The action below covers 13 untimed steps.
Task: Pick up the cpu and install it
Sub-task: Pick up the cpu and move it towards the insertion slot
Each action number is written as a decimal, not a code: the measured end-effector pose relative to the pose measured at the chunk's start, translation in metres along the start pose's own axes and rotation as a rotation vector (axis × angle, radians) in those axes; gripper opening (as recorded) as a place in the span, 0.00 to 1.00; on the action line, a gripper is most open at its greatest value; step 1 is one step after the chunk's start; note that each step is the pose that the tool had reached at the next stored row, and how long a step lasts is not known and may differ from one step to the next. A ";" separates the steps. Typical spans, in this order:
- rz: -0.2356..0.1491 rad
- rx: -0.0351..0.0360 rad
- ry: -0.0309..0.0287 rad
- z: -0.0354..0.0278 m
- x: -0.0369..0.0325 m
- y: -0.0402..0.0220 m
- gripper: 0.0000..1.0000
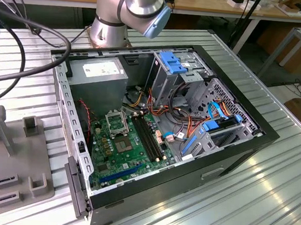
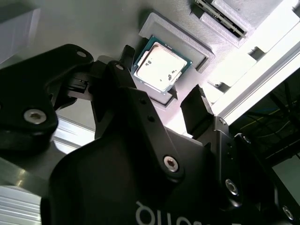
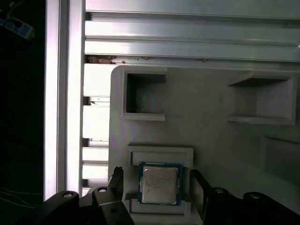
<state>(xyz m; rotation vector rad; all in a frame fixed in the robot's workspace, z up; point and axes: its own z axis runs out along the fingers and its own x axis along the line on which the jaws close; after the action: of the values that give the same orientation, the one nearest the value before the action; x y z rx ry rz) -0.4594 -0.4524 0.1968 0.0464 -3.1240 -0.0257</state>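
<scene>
Black fingers (image 3: pixel 200 186) of the gripper (image 3: pixel 158 183) stand wide apart in the first wrist view, one on each side of the cpu (image 3: pixel 160 187). They hold nothing, and a clear gap shows between each finger and the chip. The cpu lies flat between the jaws in a shallow pocket (image 3: pixel 161 154) of a grey fixture (image 3: pixel 206 136). Its square top is dull silver inside a blue-green edge.

In the second wrist view the gripper (image 2: pixel 162 80) is just as wide open. The cpu (image 2: pixel 161 63) sits centred between the fingertips, just beyond them, its metal lid glaring pale.

In the exterior view the arm (image 1: pixel 133 6) rises behind an open case (image 1: pixel 231 151) with a green motherboard (image 1: pixel 131 155) inside.
</scene>
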 end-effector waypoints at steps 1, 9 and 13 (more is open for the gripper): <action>0.000 0.0000 0.0000 0.0005 0.0001 -0.0001 0.67; 0.000 0.0002 -0.0002 0.0047 0.0000 -0.0007 0.67; 0.000 0.0012 -0.0001 0.0058 0.0000 -0.0011 0.67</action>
<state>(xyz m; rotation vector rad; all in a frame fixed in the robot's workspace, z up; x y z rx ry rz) -0.4595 -0.4534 0.1910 0.0461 -3.1241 -0.0239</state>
